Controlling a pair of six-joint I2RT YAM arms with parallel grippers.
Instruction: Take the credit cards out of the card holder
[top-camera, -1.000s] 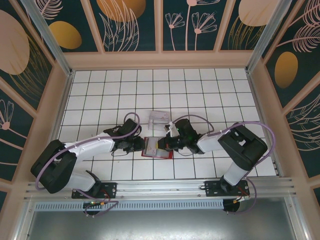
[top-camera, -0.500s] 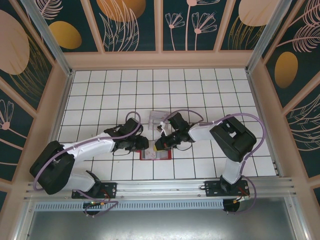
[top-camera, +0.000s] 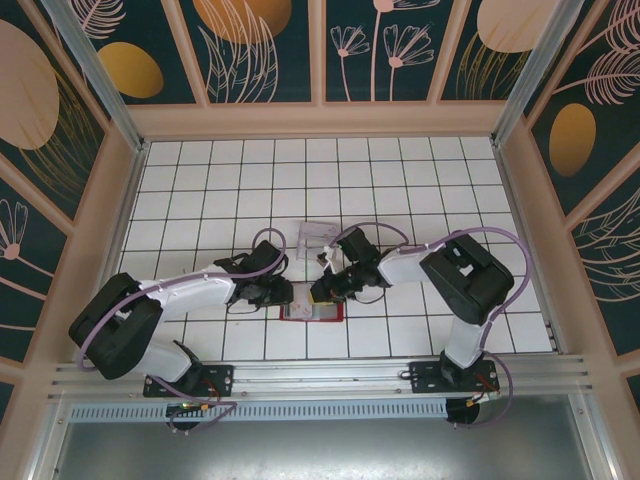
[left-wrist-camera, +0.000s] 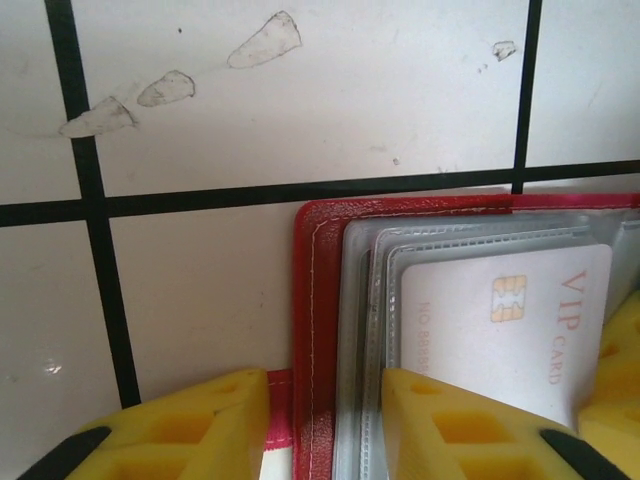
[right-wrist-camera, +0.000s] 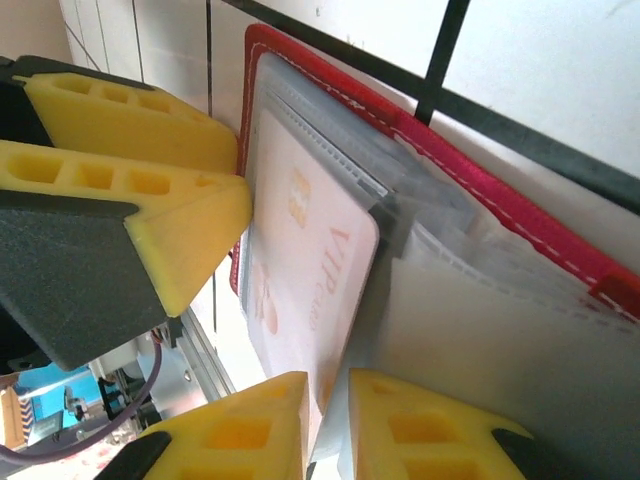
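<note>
The red card holder (top-camera: 312, 313) lies open on the white tiles between both arms. Its red edge (left-wrist-camera: 318, 300) and clear sleeves show in the left wrist view. A whitish credit card (left-wrist-camera: 500, 330) printed "VIP card" lies on top of the sleeves. My left gripper (left-wrist-camera: 325, 385) stands part open astride the holder's left edge, one finger beside the red tab, the other on the sleeves. My right gripper (right-wrist-camera: 328, 385) has its jaws slightly apart with the card's (right-wrist-camera: 310, 250) edge between them, against one finger. From above, the left gripper (top-camera: 284, 294) and right gripper (top-camera: 320, 291) nearly meet.
A clear plastic box (top-camera: 318, 238) sits on the tiles just behind the holder. Wooden walls (top-camera: 320, 120) enclose the table at the back and sides. A metal rail (top-camera: 320, 372) runs along the near edge. The left gripper's yellow fingers (right-wrist-camera: 190, 215) crowd the holder's edge.
My right gripper has turned over the holder, and its jaws have parted a little. The holder now lies flatter and slightly nearer. The left arm has shifted only slightly.
</note>
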